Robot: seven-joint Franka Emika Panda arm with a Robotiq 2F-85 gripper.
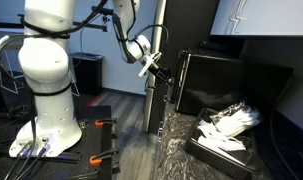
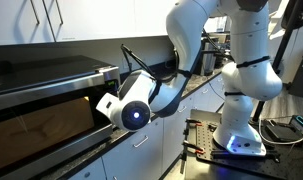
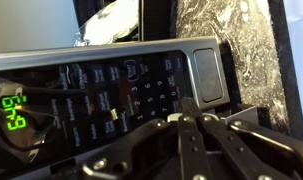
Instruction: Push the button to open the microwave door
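Observation:
The black microwave (image 1: 229,82) stands on a speckled counter; it also shows in an exterior view (image 2: 46,105). In the wrist view its control panel (image 3: 111,95) fills the frame, with a green display (image 3: 13,112), a keypad and a large grey door button (image 3: 206,72) at the panel's end. My gripper (image 3: 189,120) is shut with nothing in it. Its tips sit right at the panel, just short of the grey button; I cannot tell whether they touch. In both exterior views the gripper (image 1: 159,68) (image 2: 104,102) is at the microwave's front edge. The door looks shut.
A black tray (image 1: 203,146) with white crumpled items lies on the dark speckled counter (image 1: 176,150) beside the microwave. The arm's white base (image 1: 46,95) stands on a table with orange clamps (image 1: 99,125). Cabinet drawers (image 2: 141,155) run below the counter.

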